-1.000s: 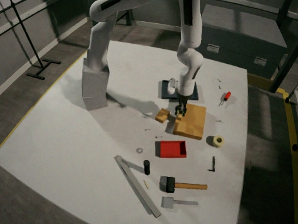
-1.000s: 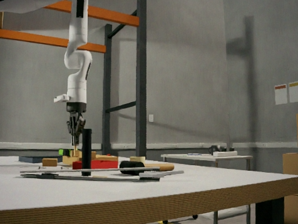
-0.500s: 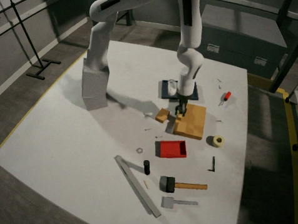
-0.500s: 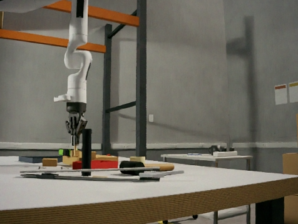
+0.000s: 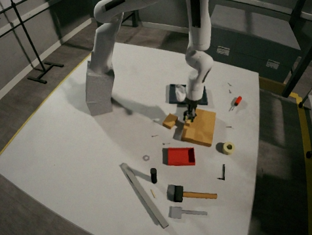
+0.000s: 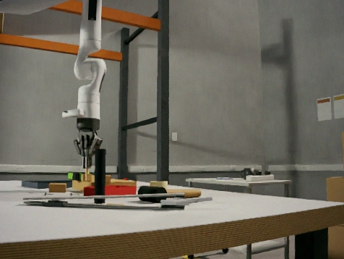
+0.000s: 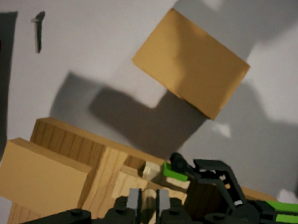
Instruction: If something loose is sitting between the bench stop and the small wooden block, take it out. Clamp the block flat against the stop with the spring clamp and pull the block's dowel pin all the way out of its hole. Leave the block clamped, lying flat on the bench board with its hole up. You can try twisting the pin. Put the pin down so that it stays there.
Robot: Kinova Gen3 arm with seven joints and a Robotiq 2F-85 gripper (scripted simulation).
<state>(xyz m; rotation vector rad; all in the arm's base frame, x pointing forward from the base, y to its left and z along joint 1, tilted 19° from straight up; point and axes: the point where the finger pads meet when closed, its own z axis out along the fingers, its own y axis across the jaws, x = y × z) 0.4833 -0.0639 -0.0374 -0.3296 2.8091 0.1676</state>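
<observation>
White tabletop (image 5: pixel 65 141) (image 6: pixel 181 222) (image 7: pixel 105 50) is spreading beneath the bench board (image 5: pixel 203 129) (image 6: pixel 79 184) (image 7: pixel 102 175), where the small wooden block (image 5: pixel 188 125) (image 6: pixel 87 178) (image 7: pixel 125 184) is lying, the green-tipped spring clamp (image 6: pixel 74 176) (image 7: pixel 175 172) sitting at its edge. Above it the gripper (image 5: pixel 189 119) (image 6: pixel 86 167) (image 7: pixel 148 204) is pointing straight down and pinching the upright dowel pin (image 6: pixel 87 171) (image 7: pixel 148 205), whose depth in the block isn't showing. Drawing it well is probably calling for small twists while lifting straight along its axis, watching that the block isn't rising or slipping from the clamp.

Item found changed: angle of the gripper (image 5: pixel 189 121) (image 6: pixel 86 167) (image 7: pixel 148 199). Over the last second it turns slightly about its upright axis. In the exterior view its finger linkage now presents a broader face, with the two sides spread further apart to the eye than at the first reading. In the top view the pale housing (image 5: pixel 179 92) (image 6: pixel 72 113) on the wrist shifts slightly toward the lower edge of the picture. Any lift accompanying this turn is too small to determine.
</observation>
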